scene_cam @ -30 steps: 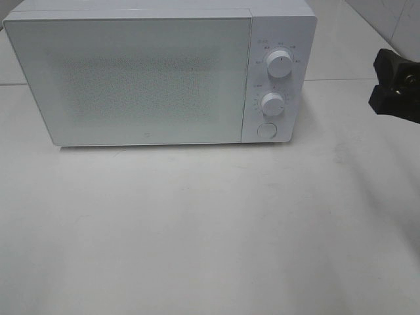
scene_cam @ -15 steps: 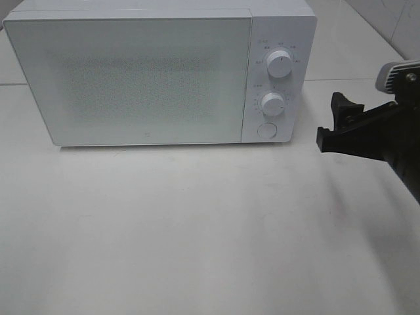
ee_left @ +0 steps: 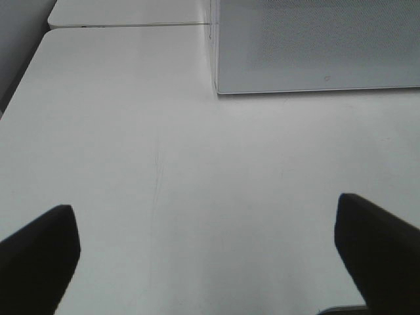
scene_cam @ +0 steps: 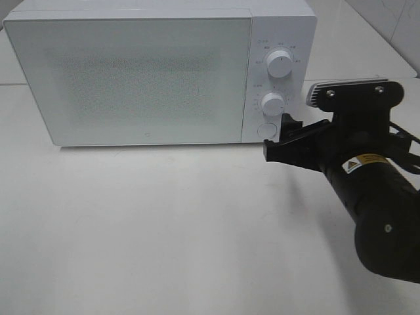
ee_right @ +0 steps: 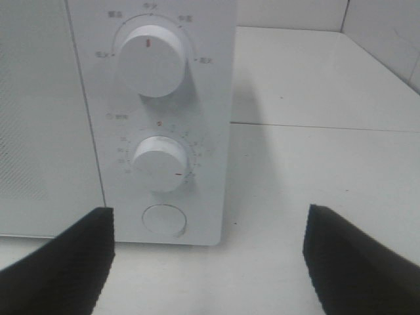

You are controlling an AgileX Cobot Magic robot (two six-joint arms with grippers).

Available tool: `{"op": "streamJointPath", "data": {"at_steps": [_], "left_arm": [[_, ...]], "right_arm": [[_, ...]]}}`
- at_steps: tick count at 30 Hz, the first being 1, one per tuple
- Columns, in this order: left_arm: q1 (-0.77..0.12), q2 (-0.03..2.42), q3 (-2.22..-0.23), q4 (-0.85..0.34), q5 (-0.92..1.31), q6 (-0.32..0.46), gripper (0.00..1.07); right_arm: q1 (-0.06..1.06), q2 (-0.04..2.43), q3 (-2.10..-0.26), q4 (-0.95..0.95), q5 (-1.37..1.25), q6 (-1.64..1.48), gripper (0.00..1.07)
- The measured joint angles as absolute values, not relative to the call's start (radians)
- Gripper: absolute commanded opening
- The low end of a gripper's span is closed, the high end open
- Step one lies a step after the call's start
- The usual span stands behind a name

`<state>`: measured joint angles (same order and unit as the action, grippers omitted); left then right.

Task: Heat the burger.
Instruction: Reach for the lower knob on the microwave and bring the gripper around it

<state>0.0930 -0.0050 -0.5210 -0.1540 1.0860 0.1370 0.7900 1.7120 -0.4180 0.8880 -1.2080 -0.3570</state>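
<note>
The burger is out of view. A white microwave (scene_cam: 144, 79) stands at the back of the table with its door shut. On its right panel are an upper knob (scene_cam: 280, 65), a lower knob (scene_cam: 272, 104) and a round button (scene_cam: 266, 130). My right gripper (scene_cam: 279, 138) hovers just in front of the button, open and empty. In the right wrist view the button (ee_right: 164, 220) lies ahead of the right gripper (ee_right: 207, 256), between the black fingertips (ee_right: 59, 266). My left gripper (ee_left: 207, 252) shows only in its wrist view, open above the bare table with nothing in it.
The white table (scene_cam: 164, 230) stretches in front of the microwave. A seam between table slabs (ee_left: 131, 25) runs along the back, and a tiled wall (scene_cam: 394, 20) rises at the far right. The microwave's front corner (ee_left: 216, 85) lies ahead of the left gripper.
My right arm has come in from the right edge toward the left, up to the microwave's control panel. The microwave has not moved.
</note>
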Motion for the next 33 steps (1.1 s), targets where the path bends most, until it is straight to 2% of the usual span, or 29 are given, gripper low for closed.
{"op": "streamJointPath", "data": {"at_steps": [13, 22, 33], "left_arm": [[0.093, -0.005, -0.521, -0.154, 1.086, 0.137, 0.98], [0.093, -0.005, -0.521, -0.154, 1.086, 0.137, 0.98], [0.093, -0.005, -0.521, -0.154, 1.086, 0.137, 0.98]], "right_arm": [[0.794, 1.833, -0.556, 0.896, -1.208, -0.320, 0.76], [0.793, 1.920, -0.696, 0.999, -1.208, -0.407, 0.76], [0.740, 2.005, -0.788, 0.995, -1.208, -0.423, 0.76]]}}
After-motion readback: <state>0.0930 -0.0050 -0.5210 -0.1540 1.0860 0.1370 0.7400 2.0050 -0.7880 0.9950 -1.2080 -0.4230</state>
